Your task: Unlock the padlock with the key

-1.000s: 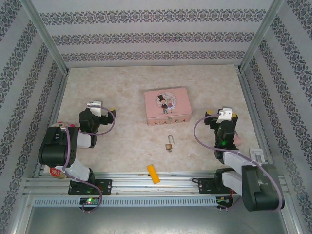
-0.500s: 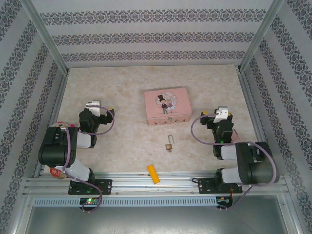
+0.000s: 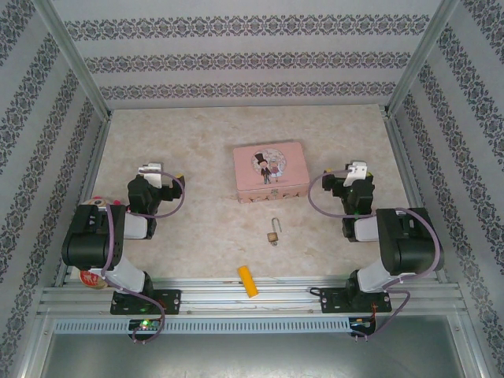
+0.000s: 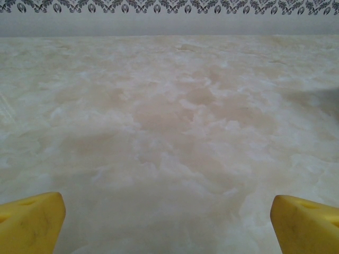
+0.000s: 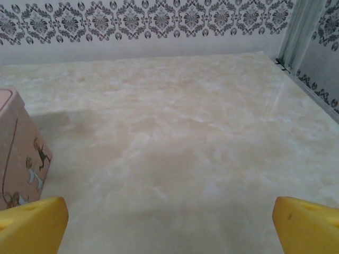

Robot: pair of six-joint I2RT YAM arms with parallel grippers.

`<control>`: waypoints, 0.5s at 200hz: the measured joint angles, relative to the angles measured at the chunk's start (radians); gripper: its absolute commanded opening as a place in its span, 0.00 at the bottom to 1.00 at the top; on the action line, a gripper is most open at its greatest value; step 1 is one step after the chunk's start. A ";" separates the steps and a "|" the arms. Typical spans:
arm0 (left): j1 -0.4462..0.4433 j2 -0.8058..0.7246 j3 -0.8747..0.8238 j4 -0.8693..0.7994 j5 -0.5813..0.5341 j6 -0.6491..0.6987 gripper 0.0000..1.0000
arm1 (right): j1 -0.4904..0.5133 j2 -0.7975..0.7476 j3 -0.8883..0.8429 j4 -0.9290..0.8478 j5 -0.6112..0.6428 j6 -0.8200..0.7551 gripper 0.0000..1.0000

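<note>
Both arms sit folded near their bases, I'd say parked for a free approach: left gripper (image 4: pixel 168 222) and right gripper (image 5: pixel 169 222) are both spread wide, holding nothing. The padlock (image 3: pixel 273 234) lies flat mid-table on the near side of the pink tin (image 3: pixel 270 172), between the arms, well apart from both grippers and closer to the right one. I can't make out the key.

Brass padlock (image 3: pixel 272 235), pink tin (image 3: pixel 270 172), yellow block (image 3: pixel 249 281)

A pink illustrated tin (image 3: pixel 270 172) stood on the marbled beige surface (image 3: pixel 197 150), near the right tool (image 3: pixel 349 177) on its left side and well apart from the left tool (image 3: pixel 161 179). A yellow block (image 3: pixel 248 281) lay in front of both, between them, by the front rail (image 3: pixel 213 293).
</note>
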 measured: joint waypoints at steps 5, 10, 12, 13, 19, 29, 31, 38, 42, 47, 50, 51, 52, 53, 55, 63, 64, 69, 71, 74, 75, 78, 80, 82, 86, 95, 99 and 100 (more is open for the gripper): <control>0.000 0.000 0.000 0.000 0.000 0.000 0.99 | 0.000 0.000 0.005 -0.005 -0.007 0.000 0.98; 0.000 0.000 0.000 0.000 0.000 0.000 0.99 | 0.000 0.000 0.009 -0.011 -0.015 0.000 0.98; 0.000 0.000 0.000 0.000 0.000 0.000 0.99 | 0.000 0.000 0.010 -0.013 -0.018 0.000 0.98; 0.000 0.000 0.000 0.000 0.000 0.000 0.99 | 0.000 0.000 0.010 -0.014 -0.019 0.000 0.98; 0.000 0.000 0.000 0.000 0.000 0.000 0.99 | 0.000 0.000 0.010 -0.020 -0.026 0.000 0.98; 0.000 0.000 0.000 0.000 0.000 0.000 0.99 | 0.000 0.000 0.010 -0.034 -0.034 0.000 0.98; 0.000 0.000 0.000 0.000 0.000 0.000 0.99 | 0.000 0.000 0.010 -0.036 -0.035 0.000 0.98; 0.000 0.000 0.000 0.000 0.000 0.000 0.99 | 0.000 0.000 0.010 -0.044 -0.039 0.000 0.98; 0.000 0.000 0.000 0.000 0.000 0.000 0.99 | 0.000 0.000 0.010 -0.048 -0.040 0.000 0.98; 0.000 0.000 0.000 0.000 0.000 0.000 0.99 | 0.000 0.000 0.010 -0.051 -0.043 0.000 0.98; 0.000 0.000 0.000 0.000 0.000 0.000 0.99 | 0.000 0.000 0.010 -0.054 -0.045 0.000 0.98; 0.000 0.000 0.000 0.000 0.000 0.000 0.99 | 0.000 0.000 0.010 -0.055 -0.045 0.000 0.98; 0.000 0.000 0.000 0.000 0.000 0.000 0.99 | 0.000 0.000 0.010 -0.055 -0.045 0.000 0.98; 0.000 0.000 0.000 0.000 0.000 0.000 0.99 | 0.000 0.000 0.010 -0.056 -0.045 0.000 0.98; 0.000 0.000 0.000 0.000 0.000 0.000 0.99 | 0.000 0.000 0.010 -0.056 -0.046 0.000 0.98; 0.000 0.000 0.000 0.000 0.000 0.000 0.99 | 0.000 0.000 0.010 -0.060 -0.047 0.000 0.98; 0.000 0.000 0.000 0.000 0.000 0.000 0.99 | 0.000 0.000 0.010 -0.061 -0.047 0.000 0.98; 0.000 0.000 0.000 0.000 0.000 0.000 0.99 | 0.000 0.000 0.010 -0.062 -0.049 0.000 0.98; 0.000 0.000 0.000 0.000 0.000 0.000 0.99 | 0.000 0.000 0.010 -0.063 -0.050 0.000 0.98; 0.000 0.000 0.000 0.000 0.000 0.000 0.99 | 0.000 0.000 0.010 -0.063 -0.050 0.000 0.98; 0.000 0.000 0.000 0.000 0.000 0.000 0.99 | 0.000 0.000 0.010 -0.063 -0.050 0.000 0.98; 0.000 0.000 0.000 0.000 0.000 0.000 0.99 | 0.000 0.000 0.010 -0.064 -0.050 0.000 0.98; 0.000 0.000 0.000 0.000 0.000 0.000 0.99 | 0.000 0.000 0.010 -0.064 -0.051 0.000 0.98; 0.000 0.000 0.000 0.000 0.000 0.000 0.99 | 0.000 0.000 0.010 -0.064 -0.051 0.000 0.98; 0.000 0.000 0.000 0.000 0.000 0.000 0.99 | 0.000 0.000 0.010 -0.064 -0.053 0.000 0.98; 0.000 0.000 0.000 0.000 0.000 0.000 0.99 | 0.000 0.000 0.010 -0.064 -0.053 0.000 0.98; 0.000 0.000 0.000 0.000 0.000 0.000 0.99 | 0.000 0.000 0.010 -0.064 -0.053 0.000 0.98; 0.000 0.000 0.000 0.000 0.000 0.000 0.99 | 0.000 0.000 0.010 -0.064 -0.053 0.000 0.98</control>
